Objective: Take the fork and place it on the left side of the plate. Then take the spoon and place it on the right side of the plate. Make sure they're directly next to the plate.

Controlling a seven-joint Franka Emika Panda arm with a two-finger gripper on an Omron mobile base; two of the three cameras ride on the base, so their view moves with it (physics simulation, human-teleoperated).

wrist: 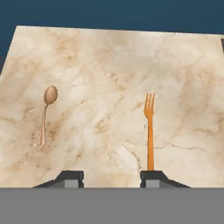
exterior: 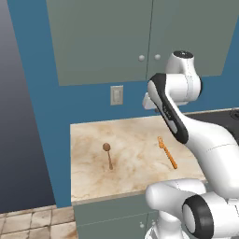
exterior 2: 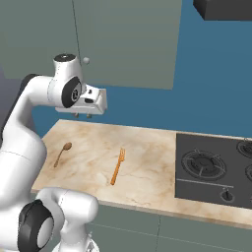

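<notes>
The orange fork lies flat on the marble counter, tines pointing toward the wall. To its left lies the brown spoon, bowl toward the wall and a good gap away from the fork. My gripper hangs high above the counter, looking down, open with nothing between its fingers. In the hand view the right fingertip sits just below the fork's handle end. The plate is out of view.
The marble counter ends at a left edge by the blue wall. A black gas stove adjoins it on the right. Grey cabinets hang above, and a light switch sits behind the counter.
</notes>
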